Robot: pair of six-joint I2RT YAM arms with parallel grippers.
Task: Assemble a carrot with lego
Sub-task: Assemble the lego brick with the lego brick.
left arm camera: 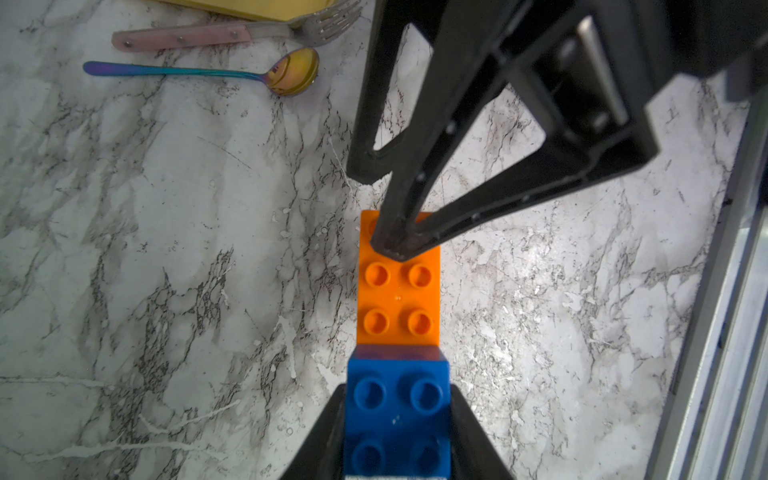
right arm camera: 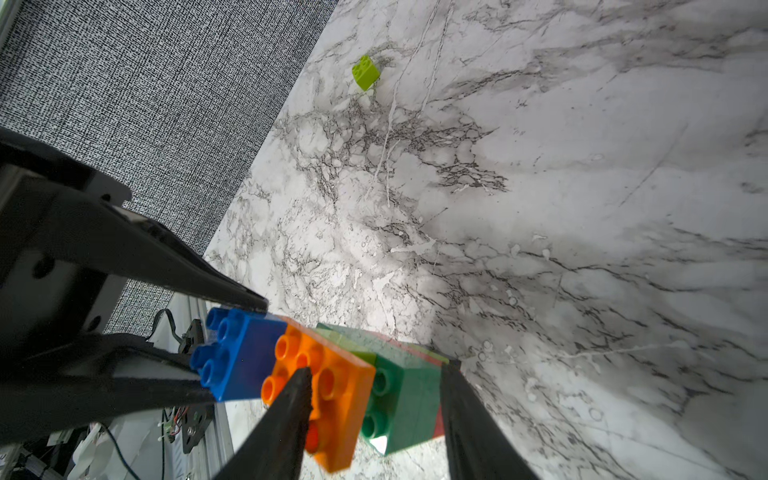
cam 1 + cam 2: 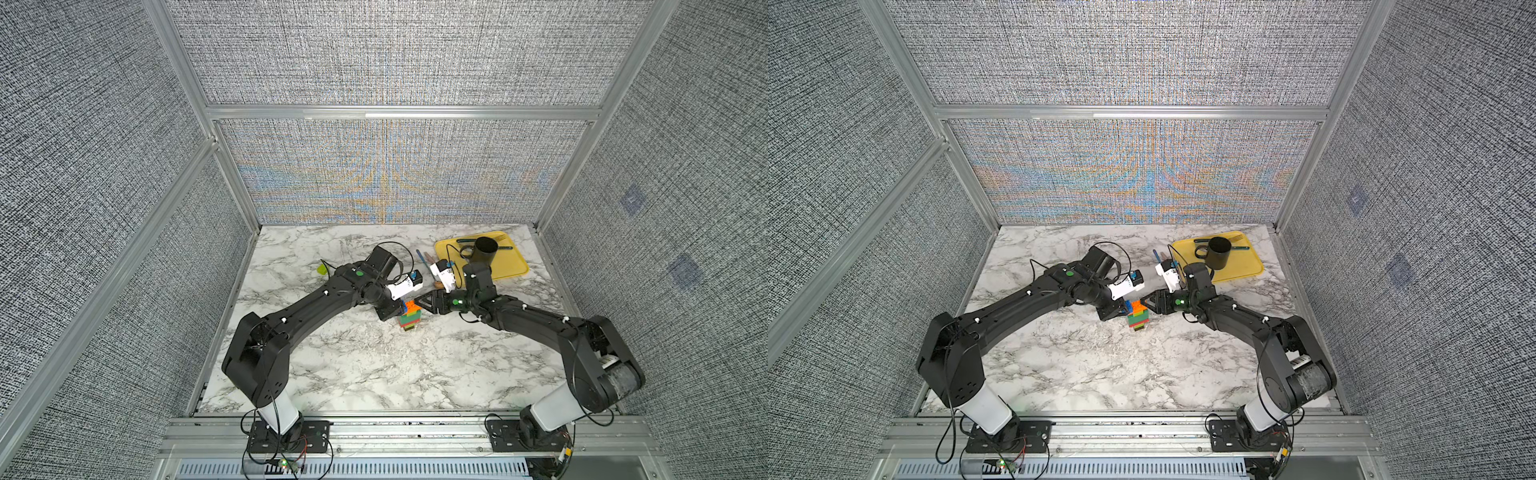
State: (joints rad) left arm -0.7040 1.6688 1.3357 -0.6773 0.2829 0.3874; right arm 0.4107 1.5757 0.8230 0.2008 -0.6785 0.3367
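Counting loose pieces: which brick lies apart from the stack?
The lime brick, alone on the table; the other bricks are all together at the stack.

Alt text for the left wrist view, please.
A blue brick sits between the fingers of the left tool at the near end of an orange brick, whose far end lies under one finger of the right tool. Beyond, a spoon and a fork lie on the marble table.

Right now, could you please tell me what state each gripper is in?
Left gripper: opening around the blue brick.
Right gripper: open, one finger atop the orange brick.
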